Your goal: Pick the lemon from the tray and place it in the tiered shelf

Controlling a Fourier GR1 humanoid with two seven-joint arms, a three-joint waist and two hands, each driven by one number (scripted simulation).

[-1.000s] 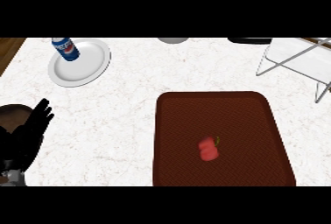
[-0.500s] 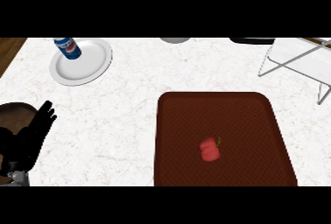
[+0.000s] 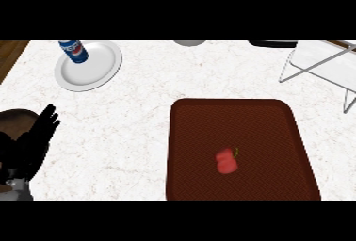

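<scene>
Since the earlier frames we see almost nothing moved: the view has drifted very slightly, and the left hand stays where it was at the lower left. The task names a lemon, but what we find on the tray is a small red fruit [image 3: 227, 161] with a short greenish stem, lying a little below the middle of the dark red-brown tray [image 3: 208, 117], untouched by any hand. The tray sits flat on the white marbled counter [image 3: 132, 117], toward the lower right. Up and to the right of it, apart from the tray, stands the white wire-framed tiered shelf [image 3: 316, 63], partly cut off by the edge. At the upper left we see a white plate [image 3: 94, 70] with a blue soda can [image 3: 74, 52] standing on its upper left part. The left hand [image 3: 31, 146] rests open, fingers straight and pointing up, well apart from the tray. The right hand does not show.
</scene>
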